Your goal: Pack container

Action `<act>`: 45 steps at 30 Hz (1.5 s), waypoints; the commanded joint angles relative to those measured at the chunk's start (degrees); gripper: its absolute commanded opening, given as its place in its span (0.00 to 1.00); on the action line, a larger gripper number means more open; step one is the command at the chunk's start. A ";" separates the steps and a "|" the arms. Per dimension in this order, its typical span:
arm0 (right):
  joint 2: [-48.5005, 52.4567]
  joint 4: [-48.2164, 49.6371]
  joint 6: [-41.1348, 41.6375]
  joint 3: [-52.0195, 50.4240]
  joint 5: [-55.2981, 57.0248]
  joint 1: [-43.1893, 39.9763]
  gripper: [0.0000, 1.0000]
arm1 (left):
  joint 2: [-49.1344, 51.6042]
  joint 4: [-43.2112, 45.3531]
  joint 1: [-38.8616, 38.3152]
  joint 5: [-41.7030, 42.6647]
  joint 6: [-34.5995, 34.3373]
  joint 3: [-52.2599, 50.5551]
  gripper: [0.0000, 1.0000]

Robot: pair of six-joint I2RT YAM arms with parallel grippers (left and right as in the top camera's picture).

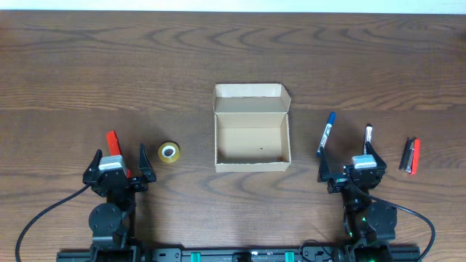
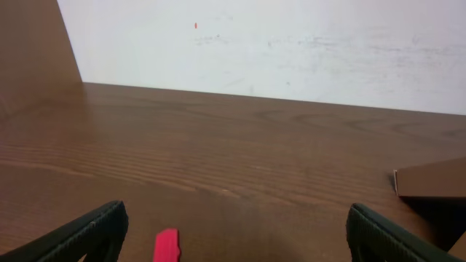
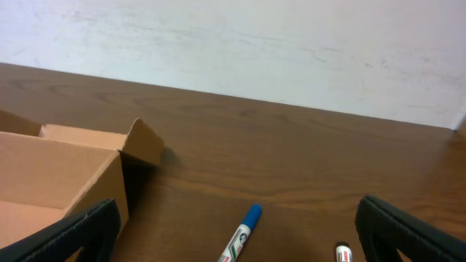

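While the small tan cardboard box [image 1: 251, 142] sits open at the middle of the brown wooden tabletop [image 1: 109, 65], its flap lid [image 1: 251, 100] folded back. Nearer the front edge, the left claw [image 1: 121, 153] and right claw [image 1: 347, 151] flank it, both gaping wide and holding nothing.

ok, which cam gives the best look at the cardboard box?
Overhead. It shows the whole container: lid flap folded back, nothing inside. The right wrist view catches only part of it, one side wall and a small flap at the left edge of the frame. The left wrist view gets just a corner at the right edge.
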 commanded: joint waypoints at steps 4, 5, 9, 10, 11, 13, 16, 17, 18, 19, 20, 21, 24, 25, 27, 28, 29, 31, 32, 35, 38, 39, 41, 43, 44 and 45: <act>-0.50 0.02 -0.42 -0.37 -0.24 0.42 0.99 | -0.46 -2.14 0.00 -0.20 0.37 -1.27 0.95; -0.50 0.04 -0.42 -0.37 -0.24 0.42 0.99 | -0.46 -2.14 0.00 -0.17 0.37 -1.27 0.95; -0.50 0.02 -0.42 -0.37 -0.24 0.42 0.99 | -0.46 -2.14 0.00 -0.17 0.37 -1.27 0.95; -0.50 0.02 -0.42 -0.37 -0.24 0.42 0.99 | -0.46 -2.14 0.00 -0.17 0.37 -1.27 0.95; -0.50 0.02 -0.42 -0.37 -0.24 0.42 0.99 | -0.46 -2.14 0.00 -0.17 0.37 -1.27 0.95; -0.50 0.02 -0.42 -0.37 -0.22 0.42 0.99 | -0.46 -2.14 0.00 -0.20 0.37 -1.27 0.95; -0.50 0.02 -0.42 -0.37 -0.24 0.42 0.99 | -0.46 -2.14 0.00 -0.17 0.37 -1.27 0.95; -0.50 0.04 -0.42 -0.37 -0.24 0.42 0.99 | -0.46 -2.14 0.00 -0.20 0.37 -1.27 0.95; -0.50 0.02 -0.42 -0.37 -0.22 0.42 0.99 | -0.46 -2.14 0.00 -0.17 0.37 -1.29 0.95; -0.50 0.02 -0.42 -0.37 -0.22 0.42 0.99 | -0.46 -2.14 0.00 -0.17 0.37 -1.27 0.95; -0.50 0.02 -0.42 -0.37 -0.22 0.42 0.99 | -0.46 -2.14 0.00 -0.20 0.37 -1.27 0.95; -0.50 0.02 -0.39 -0.37 -0.22 0.42 0.99 | -0.46 -2.14 0.00 -0.17 0.37 -1.27 0.95; -0.50 0.02 -0.39 -0.37 -0.24 0.42 0.99 | -0.46 -2.14 0.00 -0.20 0.37 -1.27 0.95; -0.50 0.04 -0.39 -0.37 -0.24 0.42 0.99 | -0.46 -2.14 0.00 -0.17 0.37 -1.27 0.95; -0.50 0.04 -0.39 -0.37 -0.24 0.42 0.99 | -0.46 -2.12 0.00 -0.20 0.39 -1.27 0.95; -0.50 0.02 -0.39 -0.37 -0.24 0.42 0.99 | -0.46 -2.10 0.00 -0.22 0.39 -1.27 0.95; -0.50 0.02 -0.39 -0.37 -0.24 0.42 0.99 | -0.46 -2.10 0.00 -0.20 0.39 -1.27 0.95; -0.48 0.00 -0.39 -0.37 -0.44 0.42 0.99 | -0.46 -2.10 0.00 -0.20 0.39 -1.27 0.95; -0.48 0.02 -0.39 -0.37 -0.44 0.42 0.99 | -0.46 -2.12 0.00 -0.20 0.37 -1.27 0.95; -0.48 0.22 -0.39 -0.37 -0.42 0.42 0.99 | -0.46 -2.12 0.00 -0.17 0.39 -1.27 0.95; -0.48 0.39 0.33 -0.37 -0.46 0.42 0.99 | -0.46 -2.10 0.00 -0.20 0.39 -1.27 0.95; -0.48 0.90 0.92 -0.37 -0.46 0.44 0.99 | -0.46 -2.12 0.00 -0.22 0.39 -1.27 0.95; -0.48 1.03 4.44 -0.37 -0.39 0.42 0.99 | -0.46 -2.08 0.00 -0.55 0.39 -1.27 0.95; -0.33 0.24 10.05 -0.37 0.24 0.20 0.99 | -0.46 -2.08 0.00 -0.63 0.39 -1.27 0.95; -0.04 0.17 12.70 -0.37 0.31 -0.09 0.99 | -0.46 -2.08 0.00 -0.63 0.39 -1.27 0.95; 0.48 0.28 14.71 -0.31 0.31 -0.52 0.99 | -0.46 -2.08 0.00 -0.68 0.42 -1.27 0.95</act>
